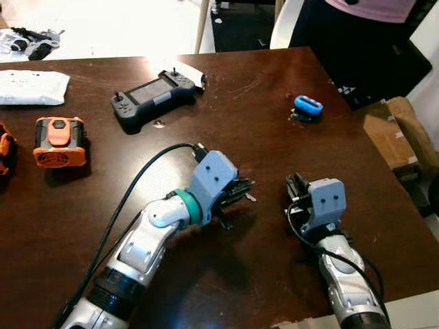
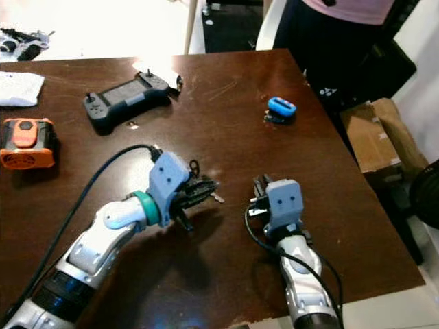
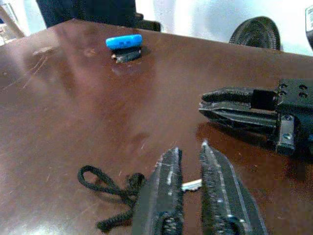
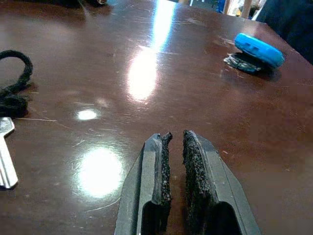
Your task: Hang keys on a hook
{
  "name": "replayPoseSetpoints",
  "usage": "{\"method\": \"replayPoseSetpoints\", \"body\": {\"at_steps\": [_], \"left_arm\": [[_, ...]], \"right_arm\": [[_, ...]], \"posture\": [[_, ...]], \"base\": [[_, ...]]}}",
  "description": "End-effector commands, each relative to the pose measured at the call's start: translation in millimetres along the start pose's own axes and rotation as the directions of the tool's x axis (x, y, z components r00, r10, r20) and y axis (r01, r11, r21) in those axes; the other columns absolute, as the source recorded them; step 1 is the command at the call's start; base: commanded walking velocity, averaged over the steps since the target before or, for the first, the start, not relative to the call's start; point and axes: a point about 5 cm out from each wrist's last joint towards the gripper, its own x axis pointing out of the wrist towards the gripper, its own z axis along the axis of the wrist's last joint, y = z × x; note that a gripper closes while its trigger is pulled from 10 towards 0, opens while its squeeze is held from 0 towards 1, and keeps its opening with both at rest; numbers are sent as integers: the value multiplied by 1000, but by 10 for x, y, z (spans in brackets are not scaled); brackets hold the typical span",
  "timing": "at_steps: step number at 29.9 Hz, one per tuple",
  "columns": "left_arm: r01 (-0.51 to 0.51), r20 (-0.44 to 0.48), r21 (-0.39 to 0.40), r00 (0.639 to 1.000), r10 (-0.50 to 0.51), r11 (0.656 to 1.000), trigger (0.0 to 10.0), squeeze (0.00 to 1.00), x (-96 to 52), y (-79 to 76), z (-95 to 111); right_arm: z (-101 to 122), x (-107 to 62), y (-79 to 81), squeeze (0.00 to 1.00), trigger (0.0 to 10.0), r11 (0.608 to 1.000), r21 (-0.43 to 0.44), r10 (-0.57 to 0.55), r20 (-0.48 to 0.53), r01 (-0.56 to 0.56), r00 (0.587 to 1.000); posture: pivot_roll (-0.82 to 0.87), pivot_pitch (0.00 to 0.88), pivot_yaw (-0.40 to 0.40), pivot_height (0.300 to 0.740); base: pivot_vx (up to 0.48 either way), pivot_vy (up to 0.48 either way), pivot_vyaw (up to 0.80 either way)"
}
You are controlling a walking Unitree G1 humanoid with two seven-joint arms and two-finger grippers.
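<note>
A silver key [image 3: 191, 184] on a black cord [image 3: 111, 185] lies on the dark wooden table [image 1: 260, 82], near its middle. My left gripper [image 3: 190, 149] is low over it, with its fingers closed to a narrow gap in which the key's blade shows. From above, the key's tip [image 1: 251, 199] pokes out past those fingers. My right gripper [image 4: 177, 137] is held above the table a little to the right, shut with nothing in it; the key [image 4: 5, 156] and cord [image 4: 13, 90] lie off to its side. A blue oval piece on a dark base [image 1: 308, 105] sits at the far right of the table.
A dark handheld controller [image 1: 152, 96], an orange device [image 1: 60, 140] and a white packet [image 1: 31, 87] lie on the table's far left half. A person in a pink top [image 1: 370, 10] stands beyond the far right corner. A cardboard box [image 1: 394, 133] sits on the floor beside the right edge.
</note>
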Motion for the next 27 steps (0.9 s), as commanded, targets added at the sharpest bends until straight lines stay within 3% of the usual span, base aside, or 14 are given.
{"method": "replayPoseSetpoints", "body": {"at_steps": [1, 4, 8, 9, 10, 12, 14, 15, 16, 18, 20, 23, 25, 27], "left_arm": [[-2, -32, -9, 999, 2, 1000, 10000, 1000, -7, -50, -67], [-125, -70, -39, 990, 123, 991, 10000, 1000, 10, 32, -139], [-191, -71, -59, 980, 187, 980, 10000, 1000, -1, 101, -134], [-231, -45, -116, 973, 227, 966, 10000, 0, -54, 172, -70], [-231, -45, -116, 973, 227, 966, 10000, 0, -54, 172, -70], [-233, 44, -229, 967, 249, 945, 10000, 0, -154, 255, 113], [-233, 44, -229, 967, 249, 945, 10000, 0, -154, 255, 113], [-216, 86, -297, 964, 251, 930, 10000, 0, -198, 276, 206], [-216, 86, -297, 964, 251, 930, 10000, 0, -198, 276, 206], [-278, 118, -386, 931, 346, 880, 10000, 0, -265, 402, 303], [-278, 118, -386, 931, 346, 880, 10000, 0, -265, 402, 303], [-377, 69, -325, 905, 420, 867, 10000, 0, -348, 510, 223], [-377, 69, -325, 905, 420, 867, 10000, 0, -348, 510, 223], [-405, 29, -303, 901, 433, 863, 10000, 0, -402, 507, 144]], "right_arm": [[-115, -70, 0, 0, 10000, 1000, -2, 8, -57, -8, 998], [-88, -15, 24, 0, 10000, 999, -12, 30, -49, -31, 998], [-54, 9, 15, 0, 10000, 999, -18, 33, -37, -34, 999], [74, 51, -20, 0, 10000, 1000, 21, 21, 11, -21, 1000], [74, 51, -20, 0, 10000, 1000, 21, 21, 11, -21, 1000], [480, 152, -83, 0, 10000, 983, 180, 5, 156, -34, 988], [480, 152, -83, 0, 10000, 983, 180, 5, 156, -34, 988], [709, 209, -60, 0, 10000, 965, 243, 38, 233, -96, 972], [709, 209, -60, 0, 10000, 965, 243, 38, 233, -96, 972], [918, 283, 182, 0, 10000, 924, 263, 198, 296, -279, 934], [918, 283, 182, 0, 10000, 924, 263, 198, 296, -279, 934], [691, 217, 609, 0, 10000, 848, 251, 421, 214, -466, 882], [691, 217, 609, 0, 10000, 848, 251, 421, 214, -466, 882], [471, 132, 899, 0, 10000, 793, 280, 525, 137, -542, 840]], "posture": [[-111, 189, 24, 740], [-106, 186, 17, 740], [-107, 186, 18, 740], [-112, 187, 23, 740], [-112, 187, 23, 740], [-119, 185, 29, 740], [-119, 185, 29, 740], [-128, 181, 36, 740], [-128, 181, 36, 740], [-122, 175, 29, 740], [-122, 175, 29, 740], [-101, 172, 15, 740], [-101, 172, 15, 740], [-91, 178, 13, 740]], "base": [[0, 0, 0], [0, 0, 0], [0, 0, 0], [0, 0, 0], [0, 0, 0], [0, 0, 0], [0, 0, 0], [0, 0, 0], [0, 0, 0], [0, 0, 0], [0, 0, 0], [0, 0, 0], [0, 0, 0], [0, 0, 0]]}}
